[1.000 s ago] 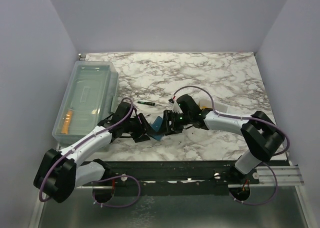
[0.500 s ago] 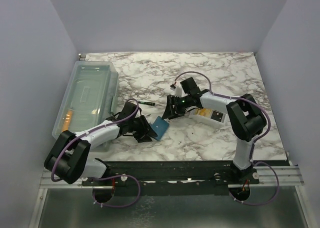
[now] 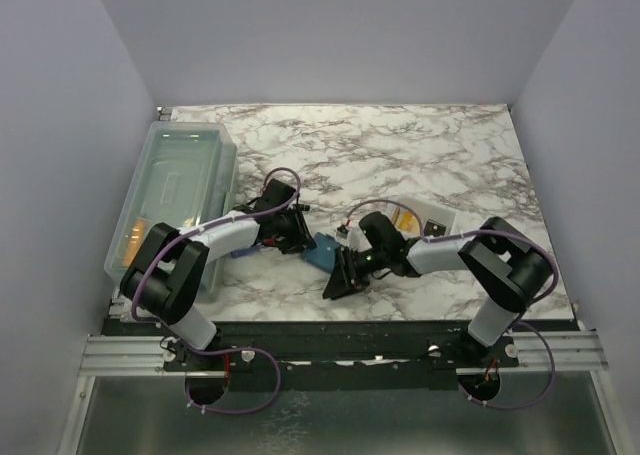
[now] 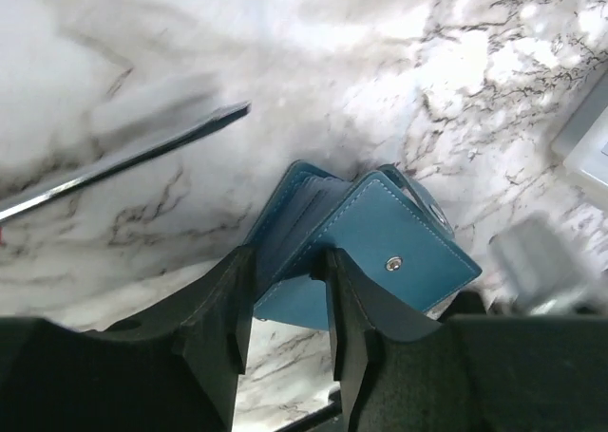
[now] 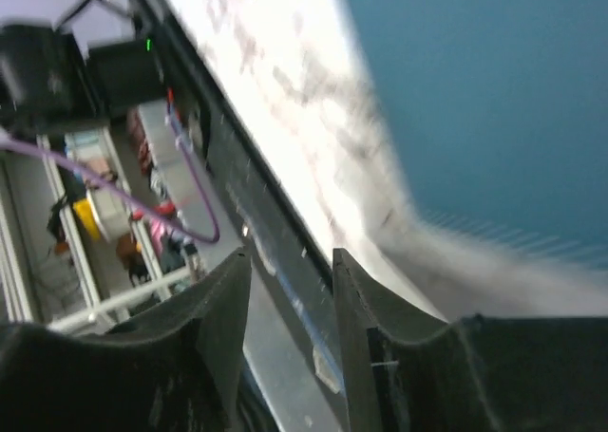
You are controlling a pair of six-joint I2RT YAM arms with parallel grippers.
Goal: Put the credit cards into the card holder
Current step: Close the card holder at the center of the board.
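Note:
The teal-blue card holder point(image 3: 322, 250) lies half folded on the marble table, between my two grippers. My left gripper point(image 3: 296, 237) is at its far-left side. In the left wrist view the card holder point(image 4: 399, 252) shows its snap, and the left gripper point(image 4: 289, 261) has its jaws apart with the layered edge at the tips; I cannot tell whether they press on it. My right gripper point(image 3: 338, 280) hangs at the card holder's near side, open and empty point(image 5: 290, 261), with the teal card holder point(image 5: 494, 90) just above it. One golden-orange credit card point(image 3: 404, 218) lies in the white tray point(image 3: 435, 225).
A large clear bin point(image 3: 175, 190) stands at the left edge with an orange item point(image 3: 135, 237) inside. A thin dark pen point(image 4: 123, 161) lies on the marble behind the card holder. The table's front edge and black rail point(image 3: 330, 330) run just below the right gripper.
The left gripper swung from the card holder's near-left side to its far-left side. The right gripper left the card holder's far-right side and dropped to the near side. Both pairs of jaws narrowed.

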